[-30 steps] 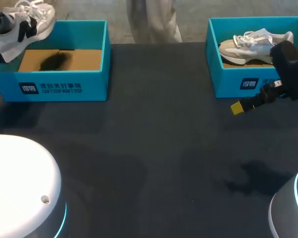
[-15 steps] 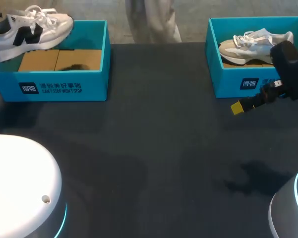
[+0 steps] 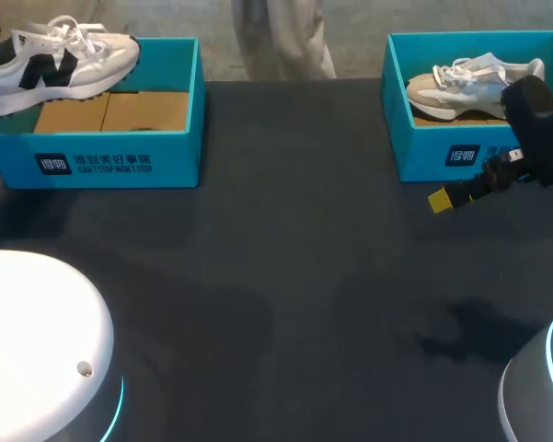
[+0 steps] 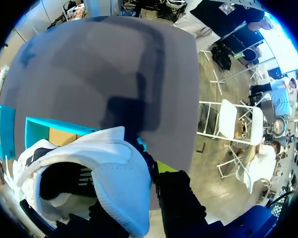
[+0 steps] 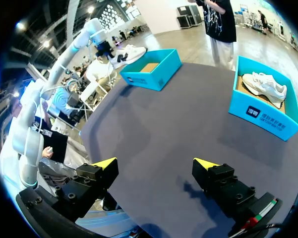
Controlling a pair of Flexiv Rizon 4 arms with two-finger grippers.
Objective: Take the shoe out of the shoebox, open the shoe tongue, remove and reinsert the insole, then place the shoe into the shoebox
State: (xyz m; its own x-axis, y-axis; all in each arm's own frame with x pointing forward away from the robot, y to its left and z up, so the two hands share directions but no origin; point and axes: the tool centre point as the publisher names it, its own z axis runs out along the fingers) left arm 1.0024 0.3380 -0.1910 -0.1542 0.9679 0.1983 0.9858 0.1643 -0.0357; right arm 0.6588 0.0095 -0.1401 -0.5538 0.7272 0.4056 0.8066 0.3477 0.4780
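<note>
The left gripper (image 4: 139, 191) was clamped on the heel of the white shoe (image 3: 63, 57), one dark finger (image 4: 177, 203) pressed against the outside of the heel collar and the other mostly hidden by the shoe. The shoe, with a black mark on its side, hung in the air above the far left part of the left shoebox (image 3: 120, 152) — sole down, roughly level, toe pointing toward the middle of the table (image 3: 285, 276). It was not touching the box, whose brown cardboard floor showed under it. From the right wrist the same shoe could be seen held up over that blue box at the far side of the table. The right gripper (image 5: 155, 163) hovered high over the dark tabletop with its two yellow-tipped fingers spread wide and nothing between them. It sat just in front of the right shoebox (image 3: 423, 157), where a second shoe (image 3: 469, 81) — pale, with white laces — sat upright inside the box.
</note>
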